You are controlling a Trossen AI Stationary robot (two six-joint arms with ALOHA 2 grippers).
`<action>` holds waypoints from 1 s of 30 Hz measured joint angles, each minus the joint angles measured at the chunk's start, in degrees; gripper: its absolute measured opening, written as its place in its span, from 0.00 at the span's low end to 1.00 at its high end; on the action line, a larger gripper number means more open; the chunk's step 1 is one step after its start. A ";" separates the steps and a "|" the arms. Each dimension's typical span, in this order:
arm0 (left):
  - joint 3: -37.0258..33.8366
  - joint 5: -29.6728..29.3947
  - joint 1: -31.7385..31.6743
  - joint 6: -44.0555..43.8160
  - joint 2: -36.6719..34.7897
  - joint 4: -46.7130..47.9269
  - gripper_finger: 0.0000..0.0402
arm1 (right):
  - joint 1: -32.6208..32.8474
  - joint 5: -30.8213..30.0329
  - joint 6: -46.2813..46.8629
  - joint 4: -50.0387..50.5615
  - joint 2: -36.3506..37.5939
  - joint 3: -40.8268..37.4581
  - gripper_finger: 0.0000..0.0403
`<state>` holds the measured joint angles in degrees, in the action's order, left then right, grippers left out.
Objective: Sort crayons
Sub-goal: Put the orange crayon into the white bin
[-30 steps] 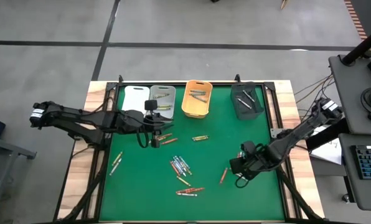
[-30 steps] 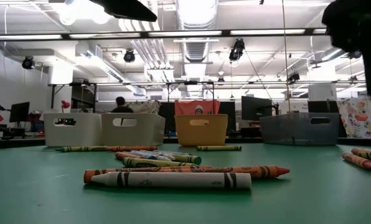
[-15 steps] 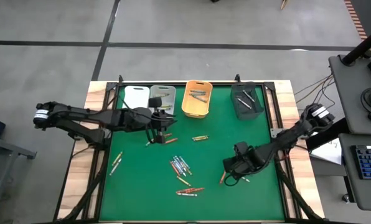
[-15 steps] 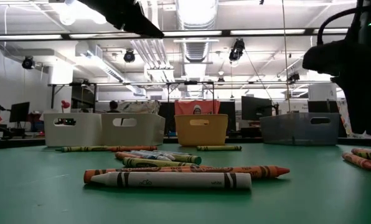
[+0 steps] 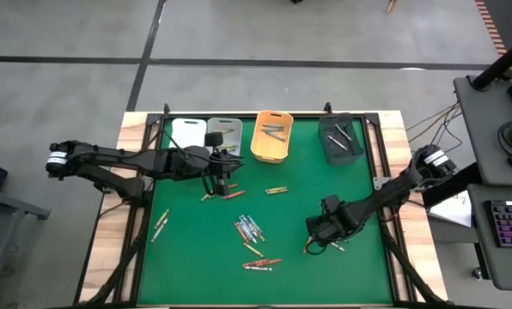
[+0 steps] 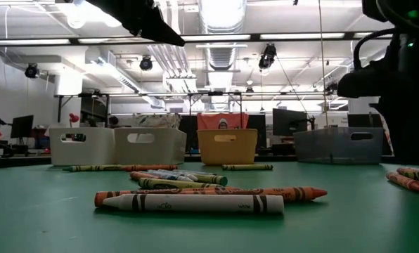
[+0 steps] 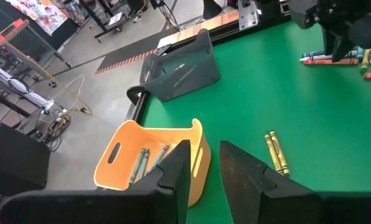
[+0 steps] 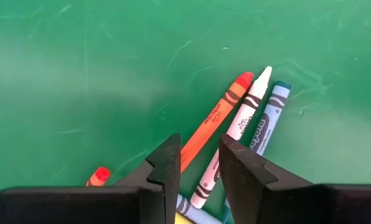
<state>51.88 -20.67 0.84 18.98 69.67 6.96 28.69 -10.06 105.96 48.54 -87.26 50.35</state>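
Well away from the orange bin (image 5: 271, 159), toward the near right part of the green table (image 5: 187, 249), the right tool (image 5: 313, 233) hung low over a small bunch of crayons. Its two fingers were spread, with nothing between them. An orange crayon (image 8: 220, 109) ran under the gap. A white crayon (image 8: 244, 118) lay right against it, and a pale blue one (image 8: 269, 115) lay against the white one.

We thought the step in hand was picking up the orange crayon alone. To do it well, the tool should turn a little so its fingers sit square across the stick. Then it should go straight down and squeeze softly, so the white one is not caught too.

The orange crayon lay flat and slanted to the gap. Its pointed end faced away from the tool, and its long line ran in under the fingers.

Just beside the orange bin, on the grey bin's side, was the left tool (image 5: 217, 178). It held nothing.
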 joint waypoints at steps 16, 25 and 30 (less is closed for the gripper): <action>0.00 0.02 -0.11 0.02 0.00 0.07 0.17 | -0.52 -1.61 -0.48 -1.92 -4.27 0.04 0.24; 0.00 0.09 -0.11 -0.65 0.00 -0.04 0.17 | -2.38 -4.59 -4.02 -4.42 -4.82 0.04 0.14; -0.18 0.20 -0.11 -3.34 0.00 -0.25 0.17 | -4.01 -11.94 -8.78 -5.43 -4.57 -0.07 0.06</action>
<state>51.70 -20.47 0.73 15.64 69.67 6.71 24.67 -22.00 97.18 43.11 -91.83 50.28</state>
